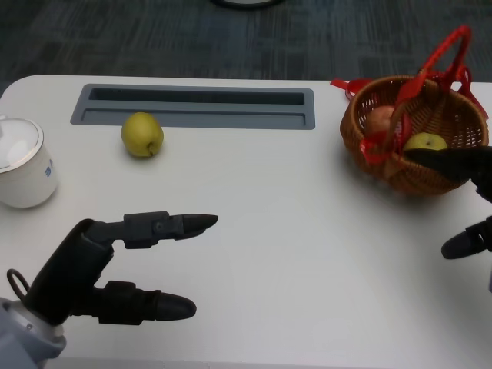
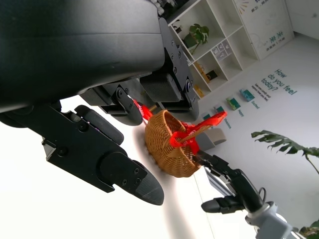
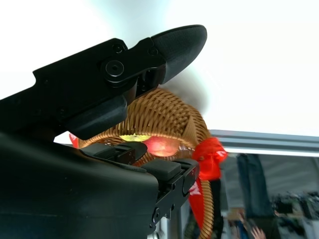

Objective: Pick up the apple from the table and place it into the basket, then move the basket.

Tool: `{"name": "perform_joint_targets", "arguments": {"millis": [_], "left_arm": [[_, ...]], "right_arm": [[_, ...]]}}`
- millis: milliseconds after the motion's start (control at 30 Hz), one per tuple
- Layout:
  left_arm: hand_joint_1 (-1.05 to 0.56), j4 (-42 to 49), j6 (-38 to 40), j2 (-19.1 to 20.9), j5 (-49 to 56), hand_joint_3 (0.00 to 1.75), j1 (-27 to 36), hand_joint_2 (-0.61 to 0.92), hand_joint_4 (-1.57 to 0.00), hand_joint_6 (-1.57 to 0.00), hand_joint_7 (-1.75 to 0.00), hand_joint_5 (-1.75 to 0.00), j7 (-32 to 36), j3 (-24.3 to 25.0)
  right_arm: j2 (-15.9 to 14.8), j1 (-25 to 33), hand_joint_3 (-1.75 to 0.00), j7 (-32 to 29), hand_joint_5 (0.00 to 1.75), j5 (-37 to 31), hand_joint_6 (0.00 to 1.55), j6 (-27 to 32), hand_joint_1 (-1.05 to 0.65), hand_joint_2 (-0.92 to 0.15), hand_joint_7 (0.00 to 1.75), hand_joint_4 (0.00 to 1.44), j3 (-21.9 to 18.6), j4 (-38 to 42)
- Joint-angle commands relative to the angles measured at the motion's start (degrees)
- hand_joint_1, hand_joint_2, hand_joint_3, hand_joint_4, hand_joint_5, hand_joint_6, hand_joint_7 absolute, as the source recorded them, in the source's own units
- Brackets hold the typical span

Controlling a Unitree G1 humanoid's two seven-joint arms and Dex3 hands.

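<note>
A yellow-green apple [image 1: 142, 134] lies on the white table [image 1: 269, 231], left of centre, just before a grey slot. At the right stands a wicker basket [image 1: 415, 131] with a red handle [image 1: 438, 58]. In it lie a reddish fruit [image 1: 380, 119] and a yellow-green one [image 1: 425, 142]. My left hand [image 1: 115, 265] hovers at the lower left, well short of the apple, fingers apart and holding nothing. My right hand [image 1: 467, 201] is at the basket's near right side, one finger over the rim, another lower, nothing in it. The right wrist view shows the basket [image 3: 164, 117] close behind my fingers [image 3: 174, 45].
A white lidded cup [image 1: 23, 165] stands at the table's left edge. The long grey recessed slot [image 1: 196, 106] runs along the back. The left wrist view shows the basket [image 2: 172, 149], my right hand [image 2: 234, 191] and shelves behind.
</note>
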Motion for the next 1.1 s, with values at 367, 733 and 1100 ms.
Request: {"name": "perform_joint_targets", "arguments": {"millis": [367,733,1100], "left_arm": [[-0.48,0.08,-0.63,1.23,-1.02,0.0,0.02,0.69,-0.81,-0.78,0.0,0.0,-0.42,0.54],[-0.47,-2.88,0.92,1.75,-1.07,0.0,1.83,0.68,-0.8,-0.77,0.0,0.0,-0.72,0.12],[-0.48,-4.93,0.75,1.92,-1.46,0.0,3.74,0.68,-0.8,-0.77,0.0,0.0,-0.26,1.02]], "right_arm": [[-4.21,25.45,0.0,0.52,0.03,7.54,0.43,-4.33,-0.83,-0.81,0.03,0.51,-12.48,-29.93],[6.69,24.02,-0.01,-0.03,0.03,9.34,0.81,-15.37,-0.48,-0.84,0.02,0.84,-11.78,-28.61],[16.32,18.77,0.0,15.82,0.0,29.64,0.66,-17.75,-0.49,-0.8,0.0,0.74,-3.47,-20.03]]}}
